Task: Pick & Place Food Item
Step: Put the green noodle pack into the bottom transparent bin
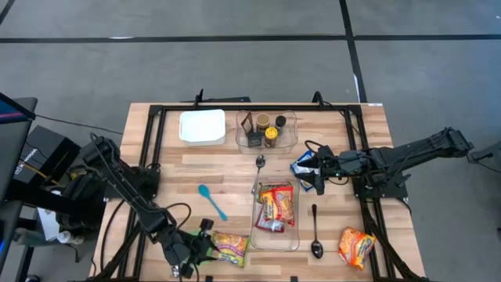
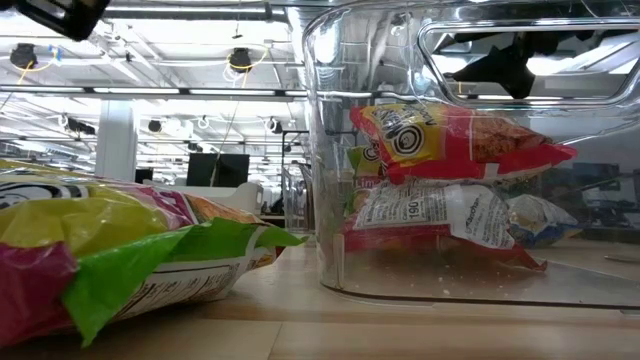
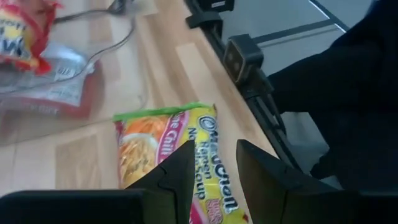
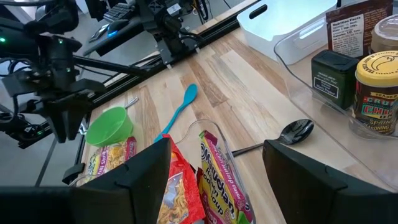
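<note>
A yellow, green and pink ramen packet (image 1: 229,248) (image 3: 168,155) lies flat on the wood table near its front edge, left of a clear bin (image 1: 293,235). The bin holds red ramen packets (image 1: 275,207) (image 2: 450,140). My left gripper (image 1: 192,254) (image 3: 214,168) hangs well above the packet's end nearest the left arm, its fingers open with a narrow gap, and the packet shows between them; they do not touch it. My right gripper (image 1: 313,174) (image 4: 217,168) waits open, wide, above the table right of the bin's far end, over a blue packet (image 1: 302,166).
An orange packet (image 1: 356,245) and a metal spoon (image 1: 315,235) lie right of the bin. A blue spoon (image 1: 211,201), a second metal spoon (image 4: 292,132), a white container (image 1: 202,125) and a clear tray of jars (image 1: 266,129) stand farther back; a green scoop lies near my left gripper.
</note>
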Controlling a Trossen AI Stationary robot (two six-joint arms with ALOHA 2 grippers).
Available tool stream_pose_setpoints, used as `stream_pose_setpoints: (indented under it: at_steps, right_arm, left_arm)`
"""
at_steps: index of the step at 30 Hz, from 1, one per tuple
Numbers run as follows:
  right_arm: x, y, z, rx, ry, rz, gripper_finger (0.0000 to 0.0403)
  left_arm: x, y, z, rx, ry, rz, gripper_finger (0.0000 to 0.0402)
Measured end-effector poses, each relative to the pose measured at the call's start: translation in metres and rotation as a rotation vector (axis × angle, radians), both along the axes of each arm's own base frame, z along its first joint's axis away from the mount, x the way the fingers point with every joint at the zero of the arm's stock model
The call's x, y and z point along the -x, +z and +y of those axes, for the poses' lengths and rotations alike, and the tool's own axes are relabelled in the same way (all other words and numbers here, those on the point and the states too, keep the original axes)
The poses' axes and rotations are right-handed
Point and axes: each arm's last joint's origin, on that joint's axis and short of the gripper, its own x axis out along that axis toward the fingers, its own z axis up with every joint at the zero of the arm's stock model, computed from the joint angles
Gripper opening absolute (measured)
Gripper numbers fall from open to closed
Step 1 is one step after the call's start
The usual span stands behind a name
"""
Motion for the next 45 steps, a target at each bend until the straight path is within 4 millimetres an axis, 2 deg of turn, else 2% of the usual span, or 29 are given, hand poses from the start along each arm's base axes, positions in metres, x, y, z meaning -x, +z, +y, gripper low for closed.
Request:
stream_pose_setpoints:
  at_steps: [6,10,14,19,29,37,45]
  right_arm:
    - [0.000,0.000,0.000,0.000,-0.001,0.000,0.0248]
    - [0.000,0.000,-0.001,0.008,-0.019,-0.002,0.0248]
    - [0.000,0.000,-0.001,0.009,-0.022,-0.002,0.0248]
    - [0.000,0.000,-0.001,0.009,-0.022,-0.002,0.0248]
    - [0.000,0.000,-0.001,0.010,-0.024,-0.002,0.0248]
    - [0.000,0.000,-0.002,0.018,-0.024,-0.001,0.0248]
    - [0.000,0.000,-0.002,0.018,-0.025,-0.001,0.0248]
  left_arm:
    - [-0.002,-0.004,-0.005,0.021,-0.018,-0.017,0.0112]
    - [-0.008,-0.008,-0.014,0.048,-0.091,-0.061,0.0112]
    - [-0.015,-0.012,-0.023,0.008,-0.120,-0.054,0.0103]
    - [-0.027,-0.002,-0.027,0.008,-0.119,-0.090,0.0078]
    - [-0.051,0.011,-0.017,0.000,-0.052,-0.087,0.0004]
    - [-0.061,0.035,-0.021,-0.001,-0.050,-0.112,0.0001]
    - [-0.063,0.044,-0.022,-0.055,-0.067,-0.087,0.0000]
